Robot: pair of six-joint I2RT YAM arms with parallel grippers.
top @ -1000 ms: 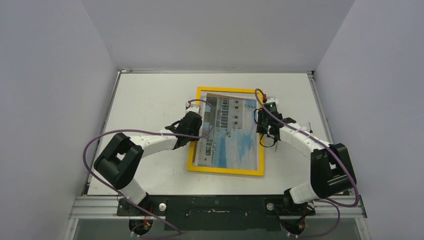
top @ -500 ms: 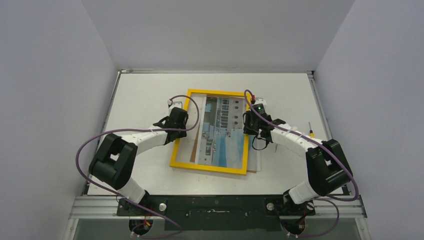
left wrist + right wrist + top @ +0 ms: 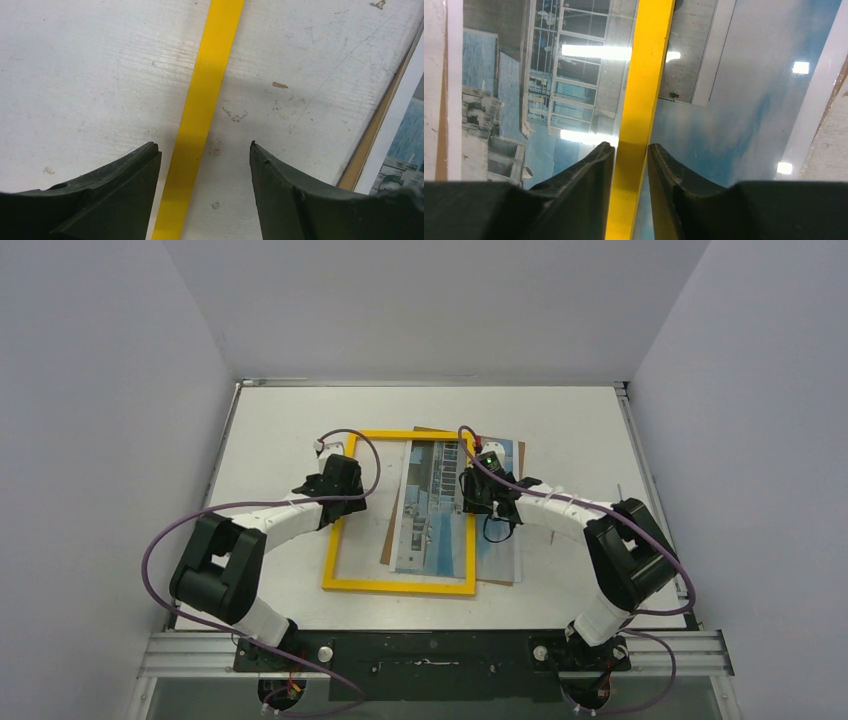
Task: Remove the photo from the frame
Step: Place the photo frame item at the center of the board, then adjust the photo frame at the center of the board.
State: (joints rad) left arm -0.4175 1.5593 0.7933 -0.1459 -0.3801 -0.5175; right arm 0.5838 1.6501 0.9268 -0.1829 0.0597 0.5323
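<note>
Two sets of fingers work the frame [image 3: 400,586] at mid-bench: left fingers [image 3: 125,195] apart, straddling its left rail without touching it; right fingers [image 3: 584,185] opening around its right rail. Under that right rail the photo [image 3: 432,525] lies flat on the bench [image 3: 280,420], poking out toward the right edge. Likely thin, light, floppy, glossy-slick, easily creased; best pinched at its exposed edge beyond the rail.

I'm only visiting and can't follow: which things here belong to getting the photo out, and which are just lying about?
Part of the job: the frame, the photo, the backing board, the left gripper open over the frame's left bar, the right gripper opening around its right bar.
Just lying about: a thin tool, mostly hidden by the right arm.
</note>
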